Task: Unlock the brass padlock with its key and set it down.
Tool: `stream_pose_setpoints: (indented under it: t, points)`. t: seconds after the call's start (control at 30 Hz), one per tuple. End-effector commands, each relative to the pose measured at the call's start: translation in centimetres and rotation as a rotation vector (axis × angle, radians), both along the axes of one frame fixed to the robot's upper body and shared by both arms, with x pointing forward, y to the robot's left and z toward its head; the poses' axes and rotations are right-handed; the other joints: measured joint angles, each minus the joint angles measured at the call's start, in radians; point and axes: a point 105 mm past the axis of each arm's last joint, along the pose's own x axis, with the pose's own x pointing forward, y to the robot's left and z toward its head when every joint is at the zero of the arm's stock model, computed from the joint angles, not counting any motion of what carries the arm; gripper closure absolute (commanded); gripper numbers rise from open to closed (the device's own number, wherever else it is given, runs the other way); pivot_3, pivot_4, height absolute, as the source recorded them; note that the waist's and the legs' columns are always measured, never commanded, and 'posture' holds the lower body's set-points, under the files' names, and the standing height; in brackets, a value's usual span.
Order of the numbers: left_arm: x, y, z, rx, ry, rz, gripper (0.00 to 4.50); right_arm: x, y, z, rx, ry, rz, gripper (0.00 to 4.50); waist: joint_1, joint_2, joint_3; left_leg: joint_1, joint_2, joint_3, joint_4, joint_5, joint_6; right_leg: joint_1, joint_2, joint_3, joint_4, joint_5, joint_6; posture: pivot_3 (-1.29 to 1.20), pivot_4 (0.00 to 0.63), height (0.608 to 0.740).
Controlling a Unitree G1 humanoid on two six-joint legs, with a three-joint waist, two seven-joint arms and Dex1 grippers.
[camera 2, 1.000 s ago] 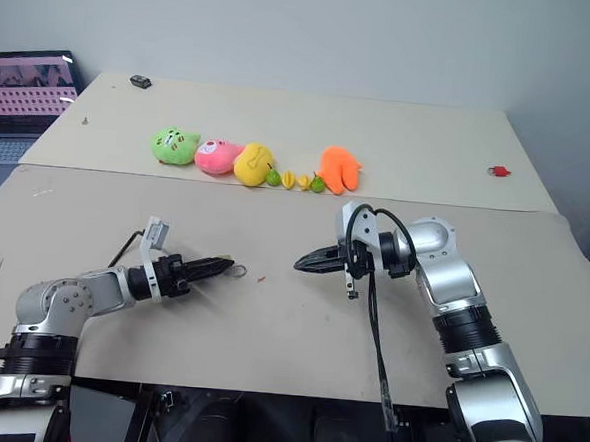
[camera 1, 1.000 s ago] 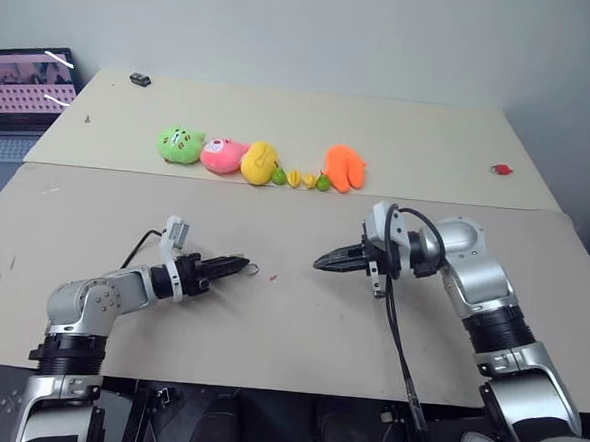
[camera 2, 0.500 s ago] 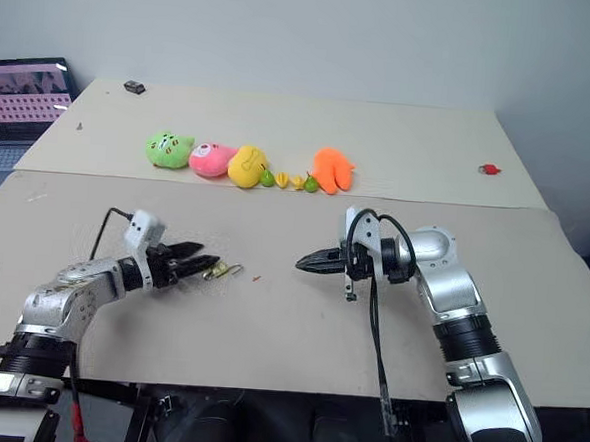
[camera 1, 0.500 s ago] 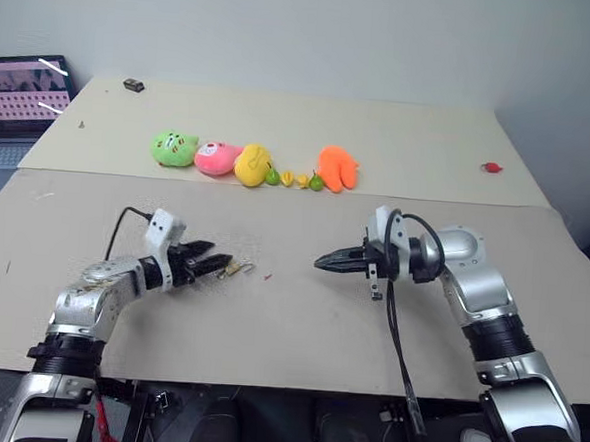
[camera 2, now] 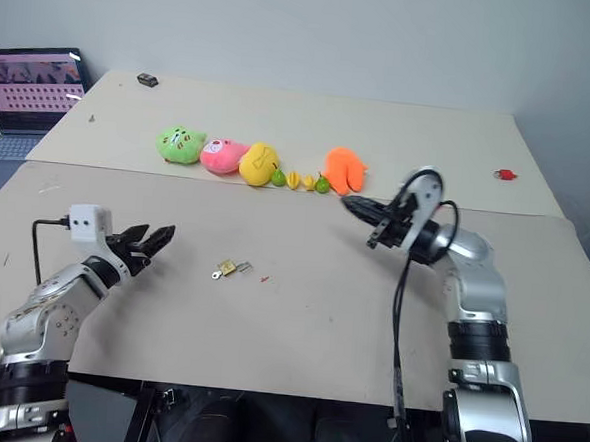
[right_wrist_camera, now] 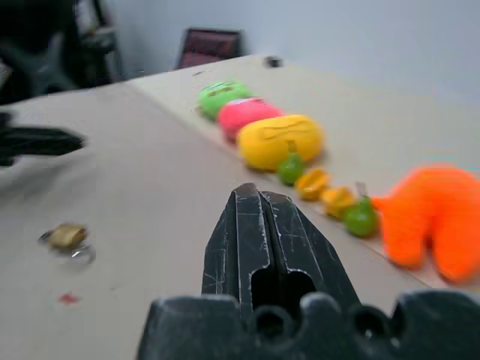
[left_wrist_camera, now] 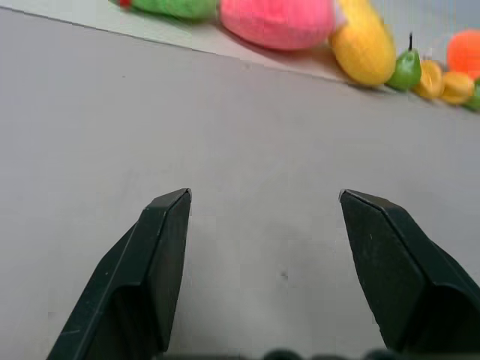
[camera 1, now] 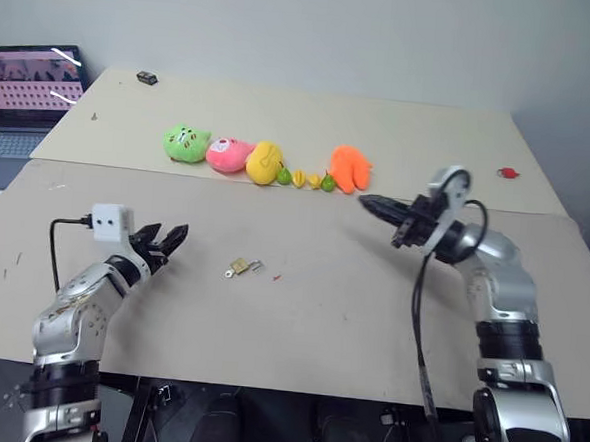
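Beige tabletop (camera 1: 299,326), plush toys (camera 1: 264,161) along far seam. Brass padlock (camera 1: 239,267) flat mid-table, key (camera 1: 255,267) apparently touching. Left gripper (camera 1: 164,241) spread, empty, left of lock. Right gripper (camera 1: 373,205) pinched, empty, well apart. Risk: tiny lock skidding or key slipping under clumsy pinch.

The key (camera 1: 256,267) beside the brass padlock (camera 1: 239,267) is small but can be made out.

The brass padlock (camera 1: 239,267) lies flat on the near table (camera 1: 349,325), a tiny golden-yellow boxy body; its shackle points toward the table's middle. The key (camera 1: 255,267), a thin silvery sliver, lies at its left end, toward the left gripper; whether they touch cannot be told. Both rest free on the table.
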Motion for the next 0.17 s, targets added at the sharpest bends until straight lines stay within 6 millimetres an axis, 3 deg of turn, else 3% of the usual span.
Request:
stream_pose_setpoints:
  t: [0.03,0.1,0.17]
  points:
    - [-1.8,0.4,1.4,0.038,-0.061,0.080,1.14,-1.0,-2.9,-0.7,0.073,0.022,-0.153,4.50,0.000,0.000,0.000,0.001,0.000,0.000,0.000,0.000,0.000,0.000,0.000,0.000,0.000,0.000,0.000,0.00,0.150,0.722]
    - [-3.1,0.5,1.0,0.110,-0.083,0.124,1.14,-1.7,-4.6,-3.4,0.081,0.078,-0.278,4.50,0.001,0.000,0.000,0.000,0.000,0.000,0.000,0.000,0.000,0.000,0.000,0.000,0.000,0.000,0.000,0.00,0.150,0.722]
    - [-3.9,0.7,0.9,0.147,-0.094,0.148,1.14,-2.2,-5.2,-4.5,0.084,0.095,-0.341,4.50,0.000,0.000,0.000,0.001,0.000,0.001,0.000,0.000,0.000,0.000,0.000,0.001,0.000,0.000,0.000,0.00,0.150,0.722]
